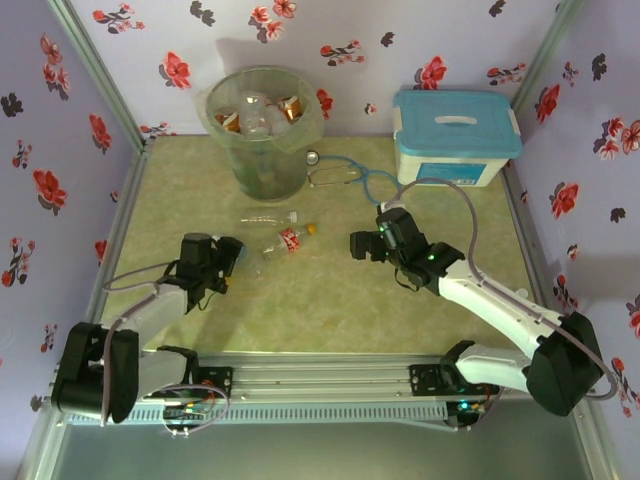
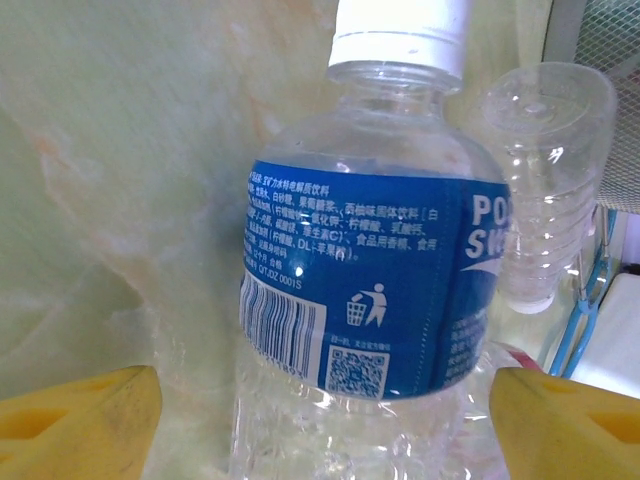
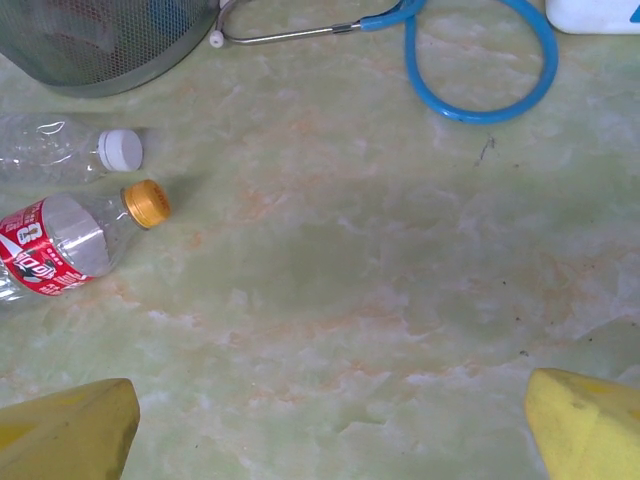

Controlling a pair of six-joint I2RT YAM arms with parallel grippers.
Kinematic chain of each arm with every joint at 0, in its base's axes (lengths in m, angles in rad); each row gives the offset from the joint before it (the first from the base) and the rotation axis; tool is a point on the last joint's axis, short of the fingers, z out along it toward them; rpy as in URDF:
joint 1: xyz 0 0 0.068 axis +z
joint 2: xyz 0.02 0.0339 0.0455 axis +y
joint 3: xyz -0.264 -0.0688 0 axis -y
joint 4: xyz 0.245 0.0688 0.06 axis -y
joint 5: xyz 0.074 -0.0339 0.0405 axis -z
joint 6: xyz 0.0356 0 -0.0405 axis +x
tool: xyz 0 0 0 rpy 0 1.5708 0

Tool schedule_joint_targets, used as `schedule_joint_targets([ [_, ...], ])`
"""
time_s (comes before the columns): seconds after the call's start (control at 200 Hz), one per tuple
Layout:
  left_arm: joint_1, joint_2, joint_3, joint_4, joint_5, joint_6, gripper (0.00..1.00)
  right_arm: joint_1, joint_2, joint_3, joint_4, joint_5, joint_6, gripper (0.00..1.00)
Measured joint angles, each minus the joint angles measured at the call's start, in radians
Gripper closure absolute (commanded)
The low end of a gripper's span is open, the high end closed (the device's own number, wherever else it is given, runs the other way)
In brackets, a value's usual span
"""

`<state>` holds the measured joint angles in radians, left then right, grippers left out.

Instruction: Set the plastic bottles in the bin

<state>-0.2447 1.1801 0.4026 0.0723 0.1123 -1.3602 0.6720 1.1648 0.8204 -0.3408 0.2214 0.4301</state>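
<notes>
A clear bottle with a blue label and white cap (image 2: 370, 280) lies on the table between the yellow fingers of my left gripper (image 2: 325, 420). The jaws straddle its lower body, with a gap still showing on the left side. In the top view this left gripper (image 1: 232, 258) sits left of centre. Beyond it lie a clear white-capped bottle (image 1: 268, 216) and a red-labelled bottle with an orange cap (image 1: 288, 241). The bin (image 1: 262, 130) stands at the back with several bottles inside. My right gripper (image 1: 358, 245) hovers open over bare table, right of the red-labelled bottle (image 3: 70, 240).
A stethoscope with blue tubing (image 3: 480, 60) lies right of the bin. A white box with a light-blue lid (image 1: 455, 135) stands at the back right. Flowered walls close in the table on three sides.
</notes>
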Motion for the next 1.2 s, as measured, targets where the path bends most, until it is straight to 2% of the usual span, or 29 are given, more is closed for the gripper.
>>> schedule_joint_targets([
  [0.225, -0.008, 0.059, -0.027, 0.129, -0.005, -0.018, 0.24, 0.000, -0.020, -0.019, -0.008, 0.014, 0.012, 0.01],
  [0.425, -0.029, 0.140, -0.030, 0.228, -0.009, -0.041, 0.37, 0.000, -0.021, -0.019, -0.008, 0.015, 0.016, 0.01],
  [0.645, -0.035, 0.140, -0.041, 0.259, -0.032, -0.052, 0.49, 0.000, -0.029, -0.052, -0.004, 0.016, 0.023, 0.01],
  [0.84, -0.037, 0.024, -0.044, 0.120, -0.084, -0.040, 0.50, 0.000, -0.025, -0.053, -0.005, 0.018, 0.023, 0.01],
  [0.975, -0.037, -0.103, 0.003, -0.052, -0.138, 0.017, 0.53, 0.000, -0.014, -0.052, -0.004, 0.018, 0.023, 0.01],
  [1.075, -0.034, -0.167, 0.141, -0.198, -0.194, 0.125, 0.58, 0.000, -0.005, -0.050, -0.004, 0.018, 0.023, 0.01],
  [1.2, -0.011, -0.153, 0.430, -0.304, -0.241, 0.341, 0.64, 0.000, -0.003, -0.042, -0.004, 0.018, 0.024, 0.01],
])
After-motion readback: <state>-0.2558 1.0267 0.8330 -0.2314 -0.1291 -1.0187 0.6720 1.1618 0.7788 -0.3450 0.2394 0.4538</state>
